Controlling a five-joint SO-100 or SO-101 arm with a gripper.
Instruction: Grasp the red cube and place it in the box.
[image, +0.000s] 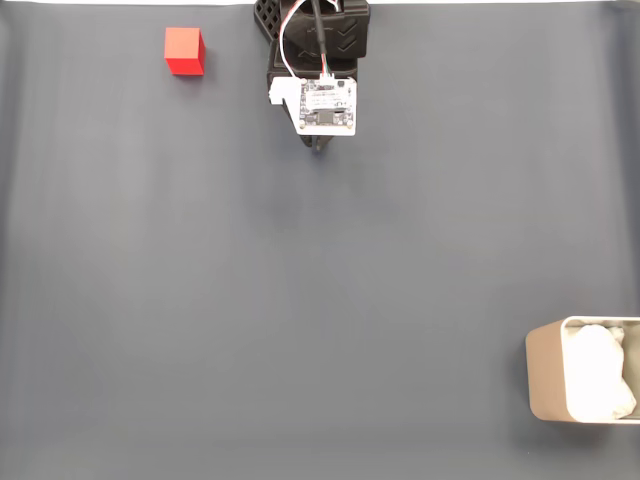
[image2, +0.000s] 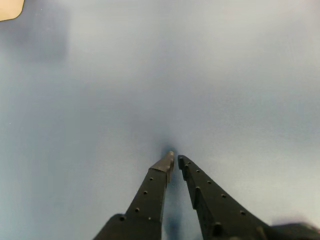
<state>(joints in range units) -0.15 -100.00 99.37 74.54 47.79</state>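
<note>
One red cube (image: 184, 51) near surface's (image: 300, 300) top-left corner; box (image: 548, 372) at bottom-right edge; gripper (image2: 176, 159) top centre, fingers seemingly nearly together, empty.

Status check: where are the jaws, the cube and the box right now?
Gripper shut, empty, low over the grey mat. Small red cube untouched, top left in fixed view. Beige rounded box bottom right, far from cube. Nothing between.
</note>
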